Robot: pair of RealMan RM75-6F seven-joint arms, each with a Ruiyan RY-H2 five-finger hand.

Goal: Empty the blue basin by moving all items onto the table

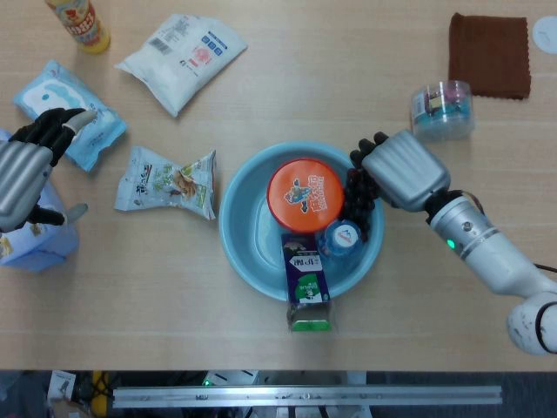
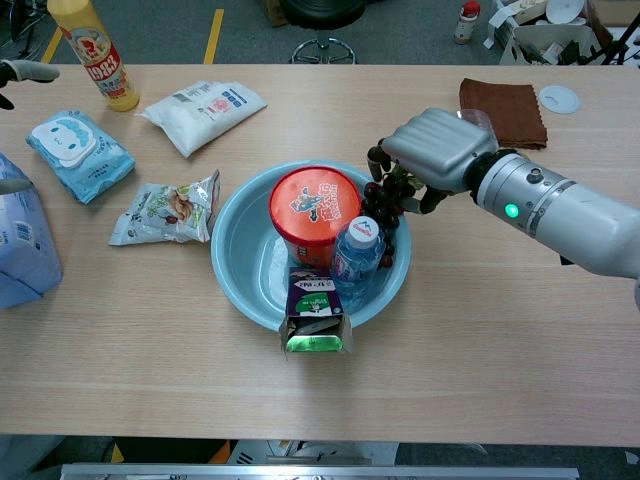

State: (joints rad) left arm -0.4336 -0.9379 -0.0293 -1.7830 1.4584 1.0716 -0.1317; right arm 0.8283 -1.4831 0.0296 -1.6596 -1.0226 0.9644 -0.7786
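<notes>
At blue basin's [image 2: 235,262] right rim, dark grape bunch [image 2: 384,213] gripped by right robot hand [image 2: 436,150].

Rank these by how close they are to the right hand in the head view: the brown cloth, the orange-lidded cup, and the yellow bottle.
From the right hand:
1. Orange-lidded cup, just to its left, inside the blue basin.
2. Brown cloth, up at the table's far right corner.
3. Yellow bottle, far across at the top left.

The dark bunch of grapes [image 2: 383,210] is partly hidden under the grey right hand [image 2: 437,150]; the yellow sauce bottle [image 1: 80,23] and pale blue packet [image 2: 24,245] are cut off at the frame edges.
</notes>
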